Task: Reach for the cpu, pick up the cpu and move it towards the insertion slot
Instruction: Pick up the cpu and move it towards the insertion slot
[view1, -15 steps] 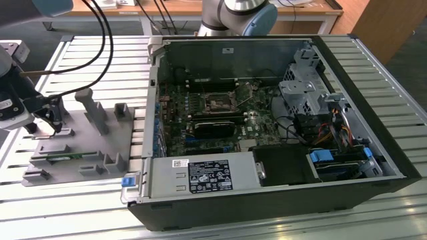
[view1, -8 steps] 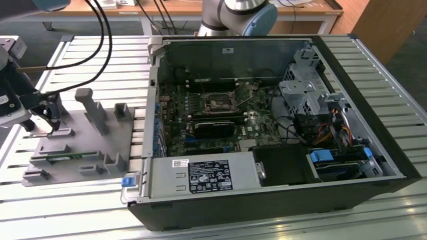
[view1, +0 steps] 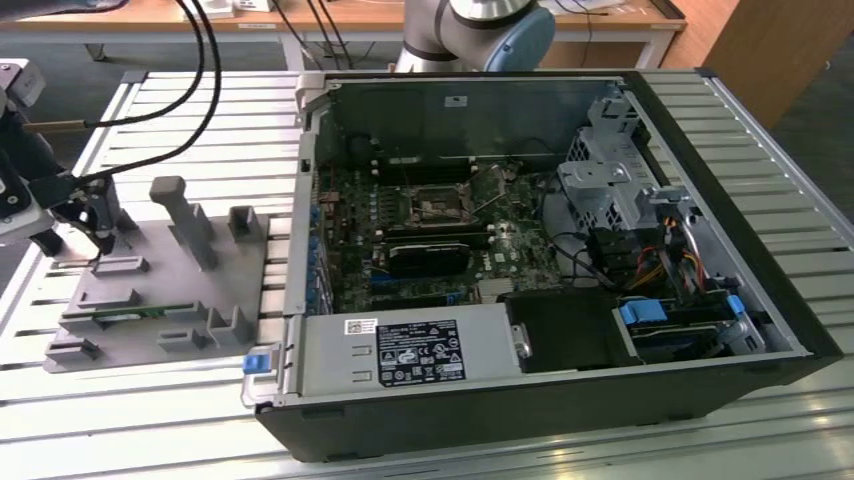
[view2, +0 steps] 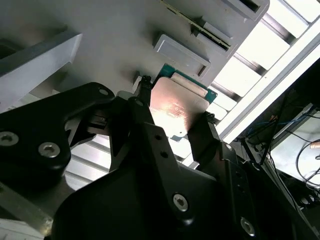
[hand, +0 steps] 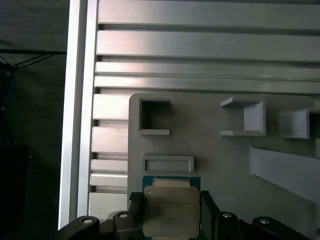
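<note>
Cpu (hand: 169, 212), silvery square top with a green rim, lying flat between the two dark fingers (hand: 135, 215) of the gripper (view2: 175, 114); in both wrist views the fingers press on two opposite edges of the chip, so the tool reads as pinching the cpu. This edge hold probably serves to keep the flat top and the underside free of contact. The chip is raised off its seat. The cpu sits over the grey plate (hand: 225, 165), just beside a low rectangular frame (hand: 167, 164); the plate's raised blocks and pockets presumably fix each part at a known place for pick-up. The plate lies on a table (hand: 200, 45) of aluminium slats. In the exterior view the gripper stands at that view's left, over the plate; the slot (view1: 434, 205), a metal frame around a dark centre, lies well apart toward that view's right, on the board (view1: 400, 240) inside the case (view1: 694, 110). The case lies on its side with its panel off, so that the slot faces upward and is open to approach from above. As judged, the chip is grasped; carriage toward the slot is not yet done.
</note>
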